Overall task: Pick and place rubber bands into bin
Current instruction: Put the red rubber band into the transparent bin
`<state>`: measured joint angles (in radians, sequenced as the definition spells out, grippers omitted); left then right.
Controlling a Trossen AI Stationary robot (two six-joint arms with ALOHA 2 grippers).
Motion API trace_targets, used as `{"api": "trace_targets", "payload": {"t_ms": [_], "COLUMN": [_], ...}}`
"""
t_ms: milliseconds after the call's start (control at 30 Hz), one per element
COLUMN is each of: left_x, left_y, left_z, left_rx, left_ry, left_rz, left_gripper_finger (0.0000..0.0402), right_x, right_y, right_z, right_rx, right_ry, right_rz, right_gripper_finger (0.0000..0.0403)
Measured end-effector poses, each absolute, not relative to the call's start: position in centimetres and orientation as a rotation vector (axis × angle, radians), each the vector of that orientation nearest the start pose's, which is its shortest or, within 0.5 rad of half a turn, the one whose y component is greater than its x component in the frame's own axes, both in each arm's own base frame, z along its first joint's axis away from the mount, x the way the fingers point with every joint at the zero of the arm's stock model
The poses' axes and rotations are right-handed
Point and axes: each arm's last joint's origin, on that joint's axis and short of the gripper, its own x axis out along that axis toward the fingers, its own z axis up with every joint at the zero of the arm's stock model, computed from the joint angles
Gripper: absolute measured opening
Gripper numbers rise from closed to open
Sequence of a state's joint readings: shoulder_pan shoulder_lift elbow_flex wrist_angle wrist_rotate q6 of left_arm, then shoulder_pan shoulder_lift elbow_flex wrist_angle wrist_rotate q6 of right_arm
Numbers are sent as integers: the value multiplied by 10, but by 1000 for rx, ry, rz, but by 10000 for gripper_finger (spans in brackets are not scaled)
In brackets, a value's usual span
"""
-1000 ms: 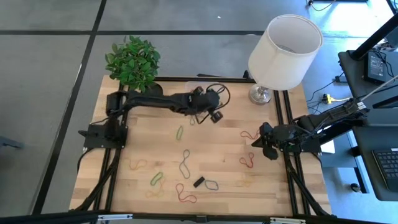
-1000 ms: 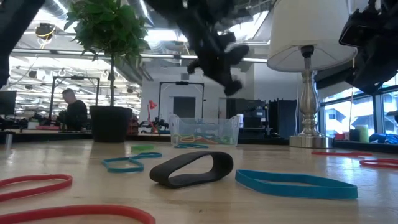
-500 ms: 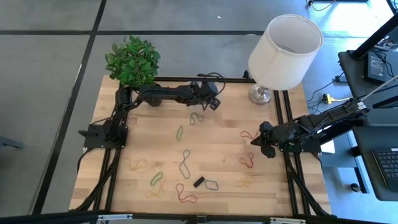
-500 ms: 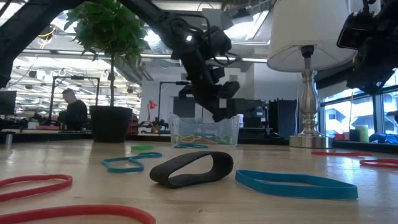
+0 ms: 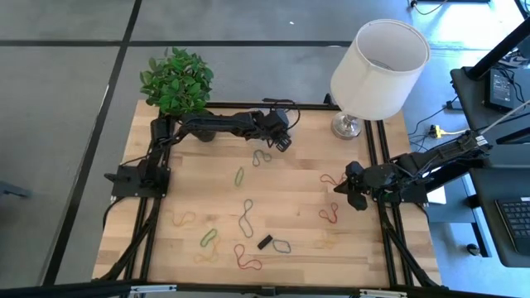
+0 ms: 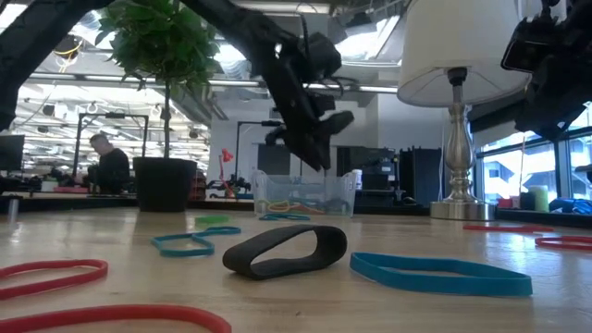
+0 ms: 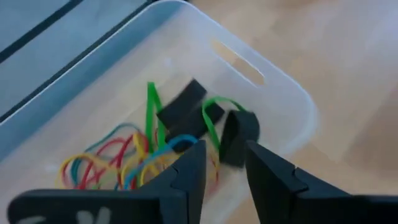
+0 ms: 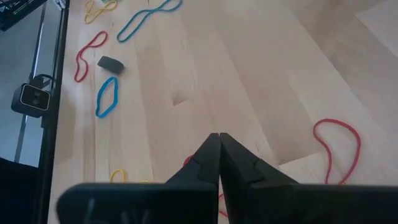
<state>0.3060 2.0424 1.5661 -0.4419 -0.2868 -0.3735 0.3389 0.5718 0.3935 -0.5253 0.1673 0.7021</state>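
Left gripper (image 7: pixel 221 163) hangs parted above the bin (image 7: pixel 292 102), inside its rim.

An open-plan lab: exposed ceiling ducts (image 6: pixel 55 42), desks with monitors (image 6: pixel 11 153), a seated person (image 6: pixel 109 165).

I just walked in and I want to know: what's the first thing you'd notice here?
The big white lampshade at the wooden table's far right corner stands out first. Then the colourful rubber bands scattered across the table. The left gripper hovers, jaws apart, over the small clear plastic bin, which holds a tangle of bands, while the right gripper waits shut at the table's right edge.
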Motion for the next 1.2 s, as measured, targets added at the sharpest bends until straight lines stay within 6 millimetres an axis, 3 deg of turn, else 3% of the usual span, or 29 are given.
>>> {"api": "trace_targets", "payload": {"t_ms": [167,300,400,633,833,967,1200], "left_x": [409,401,399,389,380,376,359], "left_y": [110,71,38,-33,-81,-102,-116], "left_z": [231,255,262,253,247,246,214], "left_rx": [-294,-237,-194,-176,-178,-157,-208], "left_ry": [872,881,898,1012,1046,1031,982], "left_rz": [693,634,566,473,415,365,350], "left_gripper_finger": [74,25,6,2,1,1,1], "right_x": [118,118,119,126,133,135,141], "right_y": [36,36,36,35,33,27,16], "right_z": [200,200,198,185,167,155,140], "right_rx": [486,407,360,238,210,238,302], "right_ry": [704,704,708,792,949,1061,1184], "right_rz": [-77,-48,-55,-193,-288,-385,-472], "right_gripper_finger": [7,7,3,16,49,84,146]}}
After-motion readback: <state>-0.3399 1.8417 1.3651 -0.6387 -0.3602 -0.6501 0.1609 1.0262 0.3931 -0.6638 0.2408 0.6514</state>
